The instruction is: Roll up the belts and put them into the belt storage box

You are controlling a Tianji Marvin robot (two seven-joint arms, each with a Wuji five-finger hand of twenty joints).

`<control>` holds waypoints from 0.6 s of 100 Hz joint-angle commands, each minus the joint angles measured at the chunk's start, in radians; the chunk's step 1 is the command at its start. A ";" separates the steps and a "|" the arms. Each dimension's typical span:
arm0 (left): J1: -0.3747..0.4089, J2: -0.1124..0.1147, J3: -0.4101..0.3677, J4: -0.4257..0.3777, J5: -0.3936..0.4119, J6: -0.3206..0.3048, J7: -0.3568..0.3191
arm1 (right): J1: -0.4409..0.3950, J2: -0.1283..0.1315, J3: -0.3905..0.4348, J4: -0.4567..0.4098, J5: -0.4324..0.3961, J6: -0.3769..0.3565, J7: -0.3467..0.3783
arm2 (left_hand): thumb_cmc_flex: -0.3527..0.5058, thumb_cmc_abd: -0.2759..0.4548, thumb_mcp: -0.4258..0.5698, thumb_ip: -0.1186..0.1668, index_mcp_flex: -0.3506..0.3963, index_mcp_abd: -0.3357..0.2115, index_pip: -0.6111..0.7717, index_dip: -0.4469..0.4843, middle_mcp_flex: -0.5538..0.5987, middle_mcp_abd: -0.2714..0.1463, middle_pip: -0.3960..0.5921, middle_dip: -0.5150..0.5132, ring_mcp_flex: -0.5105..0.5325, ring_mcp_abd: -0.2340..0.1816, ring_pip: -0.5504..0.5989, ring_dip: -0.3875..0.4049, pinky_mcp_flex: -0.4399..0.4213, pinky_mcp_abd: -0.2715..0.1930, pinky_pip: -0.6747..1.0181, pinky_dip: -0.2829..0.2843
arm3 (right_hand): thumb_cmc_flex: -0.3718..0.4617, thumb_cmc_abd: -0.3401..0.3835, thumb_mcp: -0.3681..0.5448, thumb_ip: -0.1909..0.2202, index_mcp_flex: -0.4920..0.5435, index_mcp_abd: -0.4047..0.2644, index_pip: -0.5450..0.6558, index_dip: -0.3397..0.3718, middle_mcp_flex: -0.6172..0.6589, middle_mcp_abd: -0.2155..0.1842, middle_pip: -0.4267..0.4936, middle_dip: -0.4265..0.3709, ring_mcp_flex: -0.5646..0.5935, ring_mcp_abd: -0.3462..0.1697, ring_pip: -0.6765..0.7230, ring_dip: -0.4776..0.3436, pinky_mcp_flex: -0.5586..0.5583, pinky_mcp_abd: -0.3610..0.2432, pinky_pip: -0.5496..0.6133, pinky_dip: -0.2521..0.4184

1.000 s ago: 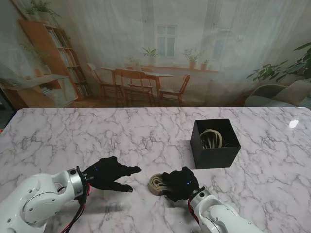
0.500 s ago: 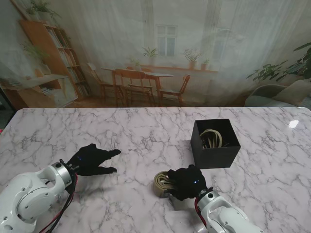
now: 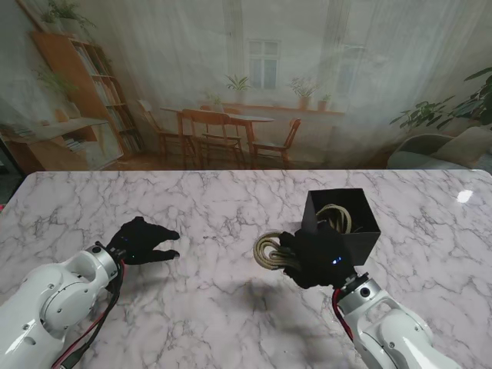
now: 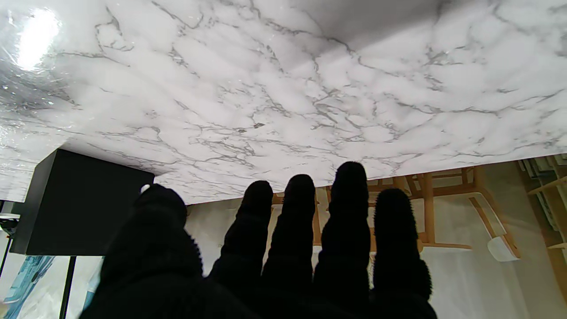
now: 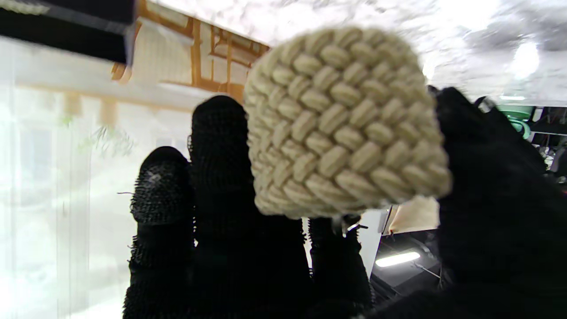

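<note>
My right hand (image 3: 317,257) grips the rolled belt (image 3: 269,250), hiding the box's (image 3: 360,231) near corner; left hand (image 3: 142,241) is loose, holding nothing.

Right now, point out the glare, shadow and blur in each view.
Stand view: glare spot on the table, soft shadow under the right hand holding the rolled belt. Left wrist view: glare patch at one corner, sharp. Right wrist view: motion-blurred, background washed out.

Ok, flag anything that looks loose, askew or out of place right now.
Nothing stands out. The rolled belt is in the right hand, off the table, just left of the black storage box, which sits upright with another belt coiled inside. The left hand is open and empty.
</note>
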 commanded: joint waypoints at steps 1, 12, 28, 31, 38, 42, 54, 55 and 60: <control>-0.007 -0.004 0.007 0.005 0.003 0.013 -0.002 | 0.033 0.006 0.032 -0.024 -0.020 -0.002 -0.007 | 0.004 0.043 -0.029 -0.002 0.013 -0.016 0.008 0.013 -0.042 0.022 -0.025 -0.018 -0.016 -0.001 -0.033 -0.014 -0.018 0.036 -0.029 -0.019 | 0.233 0.089 0.157 0.043 0.102 -0.170 0.168 0.031 0.072 -0.073 0.100 0.048 0.026 -0.043 0.025 0.028 0.000 0.007 0.031 -0.007; -0.005 -0.004 0.012 -0.003 0.021 0.033 0.005 | 0.084 0.011 0.068 -0.011 -0.053 -0.010 0.009 | 0.003 0.044 -0.030 -0.002 0.016 -0.017 0.008 0.019 -0.046 0.022 -0.032 -0.028 -0.024 0.000 -0.043 -0.025 -0.026 0.038 -0.041 -0.026 | 0.232 0.091 0.153 0.043 0.103 -0.178 0.165 0.034 0.072 -0.079 0.094 0.050 0.024 -0.047 0.018 0.028 -0.002 0.002 0.028 -0.010; -0.005 -0.001 0.014 -0.016 0.065 0.026 0.002 | 0.155 0.020 0.115 0.027 -0.108 -0.002 0.061 | 0.003 0.045 -0.031 -0.002 0.023 -0.024 0.011 0.028 -0.042 0.006 -0.029 -0.028 -0.023 -0.008 -0.045 -0.033 -0.028 0.037 -0.048 -0.029 | 0.234 0.091 0.147 0.043 0.109 -0.188 0.156 0.039 0.075 -0.085 0.080 0.052 0.023 -0.048 0.002 0.028 -0.006 -0.003 0.018 -0.017; -0.004 -0.001 0.015 -0.017 0.061 0.025 0.003 | 0.170 0.022 0.121 0.039 -0.115 0.001 0.071 | 0.001 0.044 -0.032 -0.003 0.025 -0.024 0.012 0.030 -0.042 0.008 -0.029 -0.028 -0.022 -0.008 -0.046 -0.034 -0.028 0.037 -0.049 -0.030 | 0.234 0.092 0.146 0.043 0.109 -0.190 0.155 0.040 0.074 -0.084 0.078 0.053 0.022 -0.048 0.000 0.028 -0.007 -0.004 0.016 -0.018; -0.005 -0.001 0.016 -0.018 0.062 0.021 0.005 | 0.204 0.028 0.132 0.068 -0.138 0.000 0.088 | 0.002 0.046 -0.031 -0.002 0.025 -0.027 0.012 0.032 -0.042 0.003 -0.027 -0.028 -0.022 -0.009 -0.046 -0.036 -0.027 0.039 -0.051 -0.031 | 0.233 0.094 0.143 0.041 0.110 -0.193 0.152 0.042 0.073 -0.086 0.074 0.055 0.019 -0.048 -0.005 0.029 -0.010 -0.005 0.013 -0.020; -0.006 -0.001 0.016 -0.019 0.065 0.018 0.005 | 0.223 0.033 0.138 0.084 -0.159 -0.008 0.101 | 0.001 0.045 -0.031 -0.003 0.026 -0.025 0.012 0.034 -0.042 0.004 -0.026 -0.027 -0.022 -0.009 -0.046 -0.036 -0.028 0.038 -0.052 -0.032 | 0.233 0.095 0.140 0.040 0.110 -0.201 0.149 0.044 0.073 -0.091 0.070 0.056 0.018 -0.051 -0.010 0.029 -0.011 -0.005 0.011 -0.021; -0.006 -0.001 0.016 -0.019 0.067 0.013 0.011 | 0.278 0.047 0.141 0.137 -0.207 -0.030 0.151 | 0.000 0.045 -0.031 -0.003 0.028 -0.028 0.013 0.039 -0.041 0.001 -0.025 -0.026 -0.022 -0.011 -0.046 -0.038 -0.029 0.039 -0.055 -0.033 | 0.233 0.096 0.137 0.038 0.113 -0.208 0.146 0.048 0.075 -0.097 0.063 0.058 0.018 -0.055 -0.019 0.030 -0.011 -0.010 0.007 -0.023; -0.006 -0.001 0.016 -0.018 0.067 0.013 0.013 | 0.283 0.049 0.140 0.142 -0.211 -0.032 0.154 | 0.001 0.046 -0.031 -0.002 0.028 -0.028 0.013 0.039 -0.041 0.002 -0.024 -0.026 -0.023 -0.010 -0.046 -0.038 -0.029 0.039 -0.055 -0.033 | 0.233 0.096 0.137 0.038 0.114 -0.208 0.145 0.048 0.075 -0.097 0.062 0.058 0.018 -0.055 -0.020 0.030 -0.011 -0.010 0.007 -0.023; -0.007 -0.002 0.017 -0.015 0.066 0.013 0.019 | 0.304 0.054 0.135 0.167 -0.229 -0.037 0.169 | 0.001 0.046 -0.031 -0.003 0.028 -0.028 0.014 0.040 -0.040 0.002 -0.024 -0.025 -0.022 -0.012 -0.046 -0.038 -0.029 0.040 -0.056 -0.034 | 0.233 0.093 0.138 0.039 0.116 -0.212 0.143 0.050 0.077 -0.099 0.058 0.058 0.020 -0.055 -0.024 0.031 -0.012 -0.011 0.005 -0.023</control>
